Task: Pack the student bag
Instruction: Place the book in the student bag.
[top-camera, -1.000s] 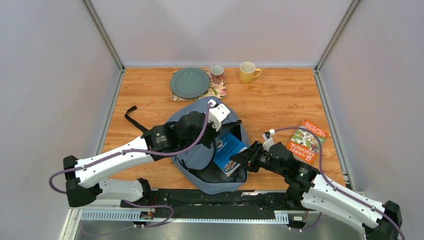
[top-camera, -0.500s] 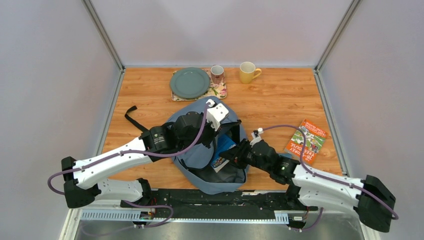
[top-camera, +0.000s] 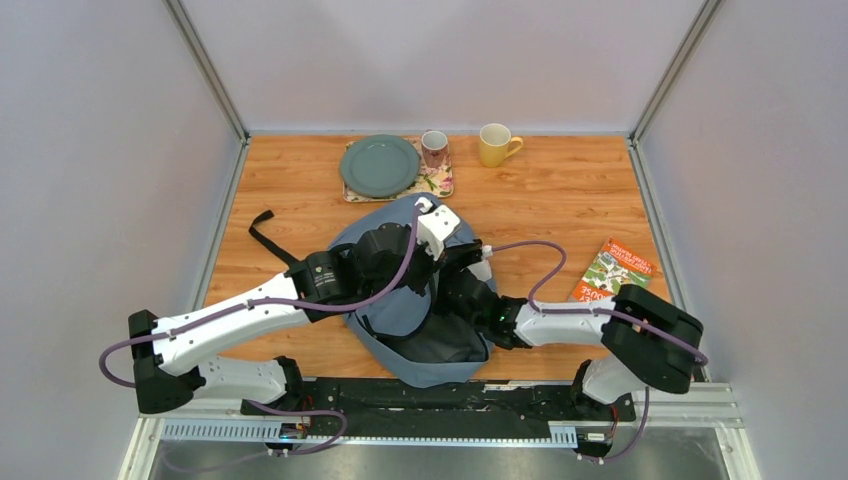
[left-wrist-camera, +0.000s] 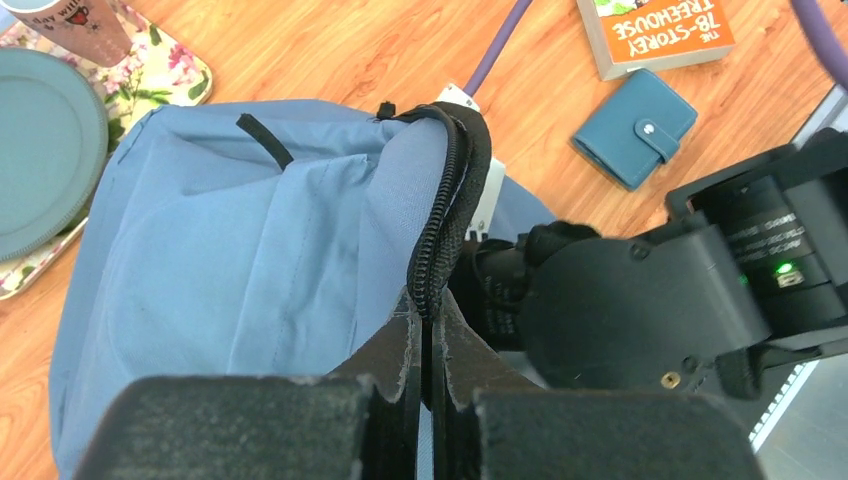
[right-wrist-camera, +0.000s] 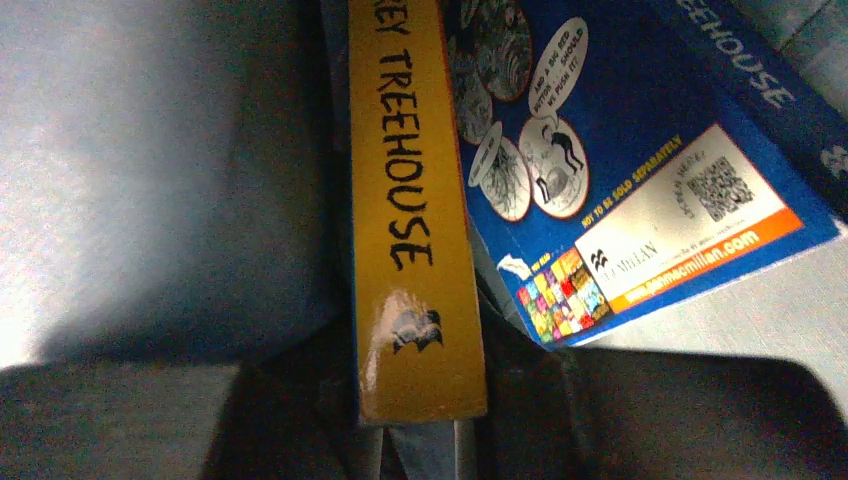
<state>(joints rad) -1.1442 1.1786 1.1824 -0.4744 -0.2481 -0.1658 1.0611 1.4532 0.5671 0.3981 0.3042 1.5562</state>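
**Bag at near centre, right claw inside it**

The student bag (top-camera: 395, 315) lies on the counter (top-camera: 560, 200) at near centre, between the arms. The left claw (left-wrist-camera: 424, 335) is clamped tight on the bag's black zipper edge. The right claw (right-wrist-camera: 420, 445) is sunk into the bag's mouth and hidden from above. Its dim wrist view shows it gripping a yellow-spined book (right-wrist-camera: 408, 200). To the right lie an orange book (top-camera: 610, 268), partly behind the arm, and a blue wallet (left-wrist-camera: 635, 140). At the far edge are a plate (top-camera: 379, 165) and a yellow mug (top-camera: 495, 143).
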